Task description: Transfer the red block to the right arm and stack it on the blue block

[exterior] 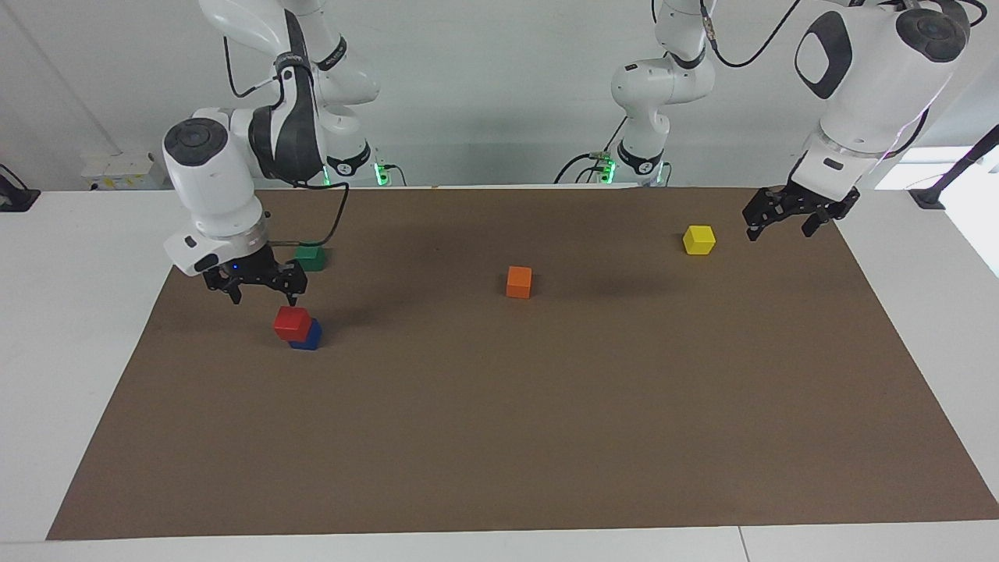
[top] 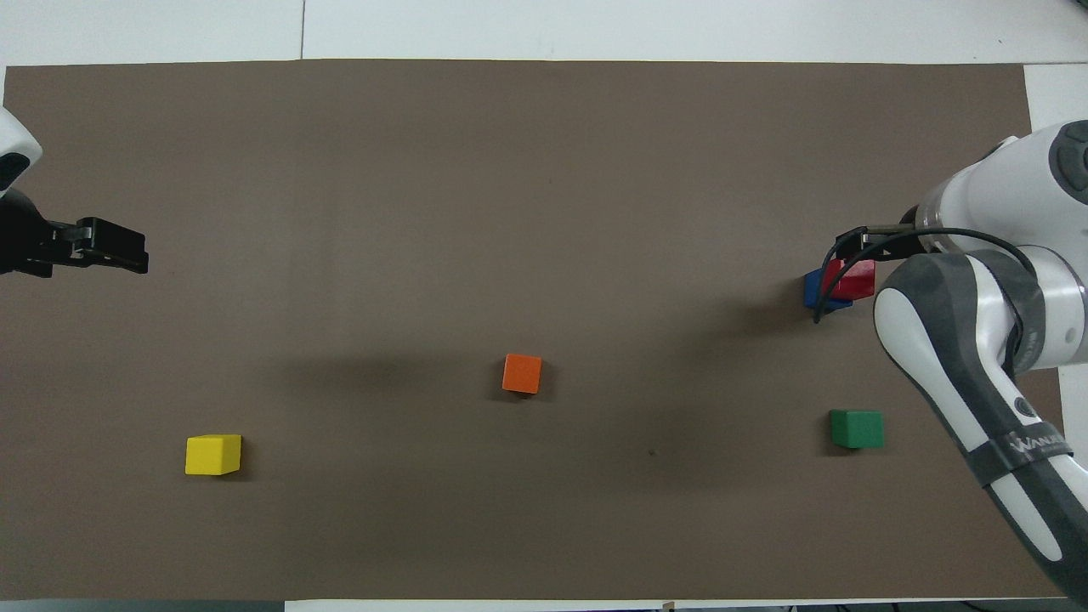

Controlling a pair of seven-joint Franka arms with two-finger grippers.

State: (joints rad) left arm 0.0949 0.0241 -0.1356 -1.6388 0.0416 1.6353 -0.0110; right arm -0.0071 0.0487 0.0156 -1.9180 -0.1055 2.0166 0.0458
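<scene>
The red block [exterior: 293, 322] sits on the blue block [exterior: 308, 337], shifted a little off its centre, at the right arm's end of the mat. The stack also shows in the overhead view, with the red block [top: 854, 276] over the blue block [top: 813, 289]. My right gripper [exterior: 264, 295], with a blue light at its wrist, hangs open and empty just above the stack, apart from it. My left gripper [exterior: 780, 231] is open and empty, raised over the mat's edge at the left arm's end, beside the yellow block [exterior: 698, 240].
An orange block [exterior: 519, 282] lies mid-mat. A green block [exterior: 311, 257] lies nearer to the robots than the stack, close to the right wrist. The brown mat [exterior: 499, 437] covers the table.
</scene>
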